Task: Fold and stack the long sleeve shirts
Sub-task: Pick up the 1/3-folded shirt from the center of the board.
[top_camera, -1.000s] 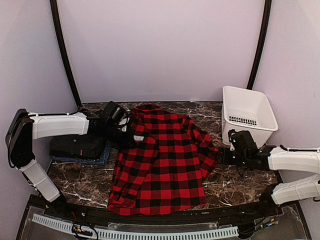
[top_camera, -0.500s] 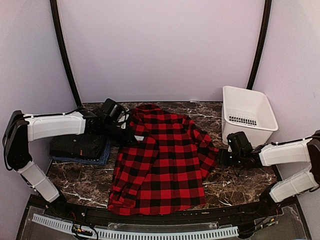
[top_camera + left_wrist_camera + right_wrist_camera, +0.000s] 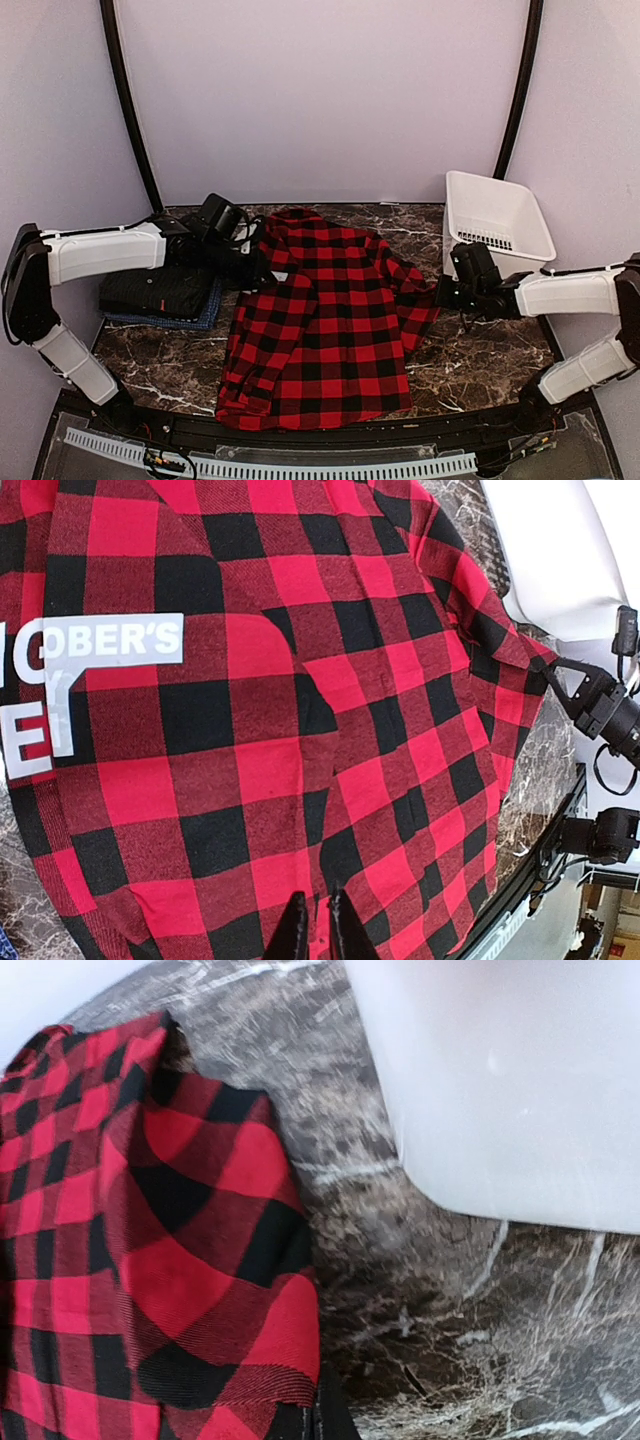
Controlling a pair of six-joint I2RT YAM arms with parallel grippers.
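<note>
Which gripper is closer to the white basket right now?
Right. The right gripper grips the checked shirt just beside the white basket; the left gripper sits across the shirt, by its collar.

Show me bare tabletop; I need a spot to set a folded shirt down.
Free: marble near left, bordered by the checked shirt, the black shirt on the blue shirt, and the front edge; also near right, beside the hem. Crowded: around the left gripper at the shoulder, and the right gripper beside the basket.
</note>
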